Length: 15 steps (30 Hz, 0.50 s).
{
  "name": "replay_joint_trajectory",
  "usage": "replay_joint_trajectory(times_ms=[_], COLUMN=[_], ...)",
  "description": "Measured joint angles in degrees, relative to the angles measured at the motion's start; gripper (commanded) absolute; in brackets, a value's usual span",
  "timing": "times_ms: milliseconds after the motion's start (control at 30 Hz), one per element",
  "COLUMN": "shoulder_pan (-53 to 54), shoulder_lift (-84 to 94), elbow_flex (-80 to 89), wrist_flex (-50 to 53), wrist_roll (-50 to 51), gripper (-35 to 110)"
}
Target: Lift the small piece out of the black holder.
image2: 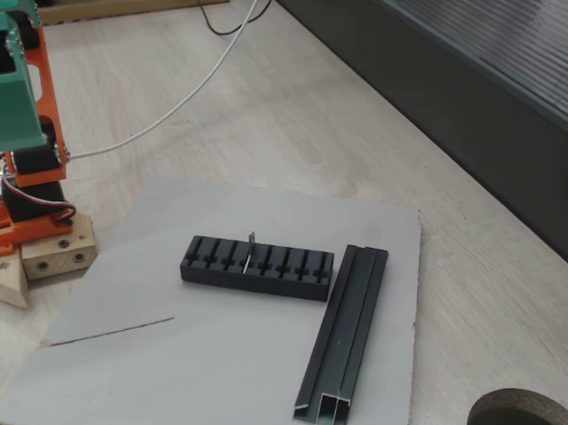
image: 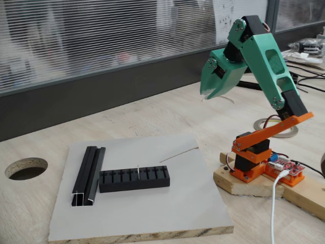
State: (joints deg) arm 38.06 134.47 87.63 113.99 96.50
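End effector [image: 205,95] aloft; small piece [image2: 251,243] upright in black holder [image2: 257,267].

A pale wooden counter [image: 152,114] with a round cut-out hole [image: 25,168] stands just before a partition with a ribbed translucent panel.

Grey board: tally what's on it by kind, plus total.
On the grey board:
Black holder: 1
Small piece, upright in a holder slot: 1
Black U-channel rail: 1
Total: 3
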Motion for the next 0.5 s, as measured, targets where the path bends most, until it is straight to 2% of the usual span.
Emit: replay_joint_trajectory(times_ms=[500], shoulder_pan=[-37.4], shoulder_lift=[-9.1], elbow_flex=[-0.3], wrist_flex=[0.0], wrist_roll=[0.0], gripper=[14])
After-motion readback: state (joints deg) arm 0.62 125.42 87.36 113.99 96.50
